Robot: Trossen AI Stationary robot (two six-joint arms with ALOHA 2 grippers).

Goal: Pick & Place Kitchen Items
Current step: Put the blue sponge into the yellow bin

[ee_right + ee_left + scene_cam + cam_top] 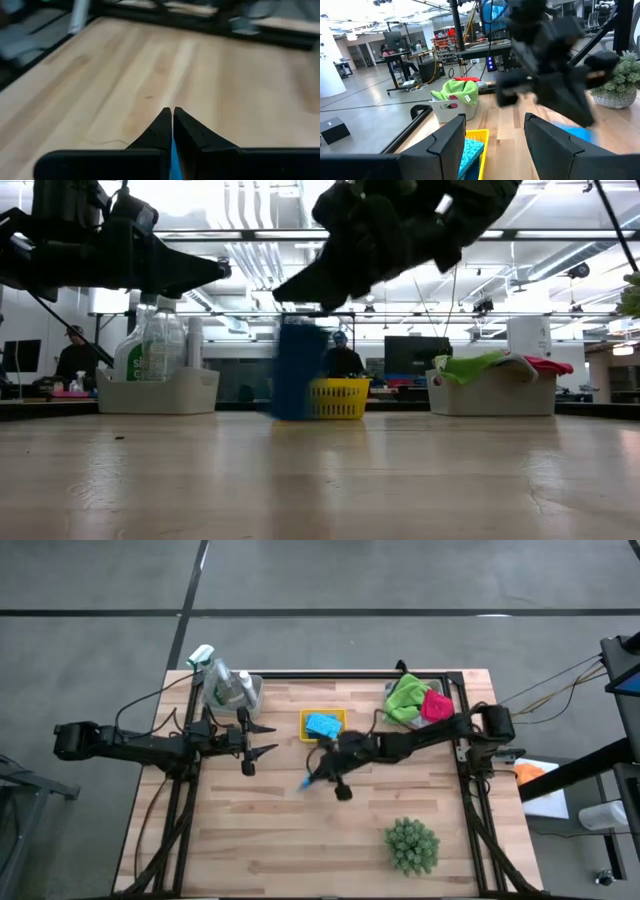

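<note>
Left bin (256, 686) at the table's back left holds the clear spray bottle (212, 670) and small white bottle (245, 687), upright, apparently sorted by type. No label text is legible on either.

Left gripper (262, 738) hovers just in front of that bin, jaws about half apart, holding nothing; likely waiting.

Yellow tray (340, 716) at centre back carries two blue sponges (323, 725), so it looks like the sponge drop-off.

Right gripper (312, 776) sits just in front of the tray, jaws closed on a third blue sponge (303, 783), pinched thin between the tips and hanging above the wood, probably bound for the tray.

Right bin (392, 692) holds the green cloth (406, 698) and magenta cloth (436, 705).
</note>
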